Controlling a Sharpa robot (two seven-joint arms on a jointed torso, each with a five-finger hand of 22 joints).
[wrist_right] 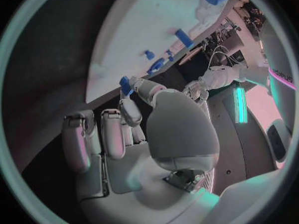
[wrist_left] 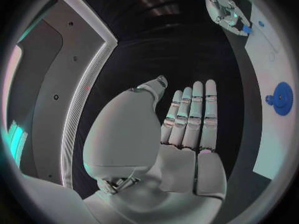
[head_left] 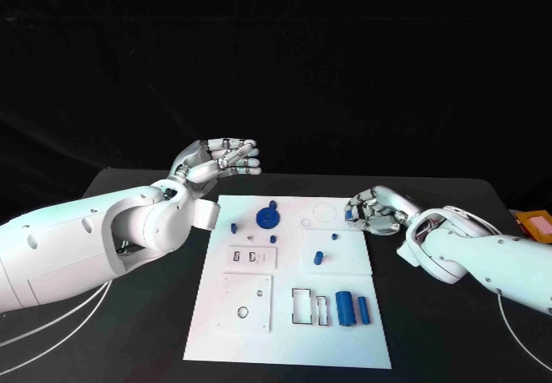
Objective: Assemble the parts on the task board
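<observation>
**Mia:** Where are the little pieces sitting?

**Ben:** They are lying on the flat white task board [head_left: 345,335] in the middle of the black surface [head_left: 460,199]. A round blue gear part [head_left: 267,216] is sitting near the far end of the board. Two long blue bar parts [head_left: 352,308] are lying side by side near the close end, just beside a cut-out slot. A short blue peg part [head_left: 319,257] is sitting between them and the gear. A few tiny blue bits are lying near the gear too.

**Mia:** Is anything being held?

**Ben:** Yes. The right robot hand [head_left: 370,211] is hanging over the far right corner of the board. It is pinching a small blue block part [wrist_right: 126,84] between its thumb and a finger. The other fingers [wrist_right: 112,132] are curled in toward the palm.

**Mia:** And the other one?

**Ben:** The left robot hand [head_left: 218,162] is hanging up past the far left corner of the board, not touching it. It is holding nothing. Its fingers [wrist_left: 196,112] are lying straight, side by side, with the palm flat and the thumb off to one side.

**Mia:** Anything else around?

**Ben:** An orange thing [head_left: 533,221] is sitting at the right edge of the surface, well apart from the board. It is too small for me to tell what it is.
</observation>
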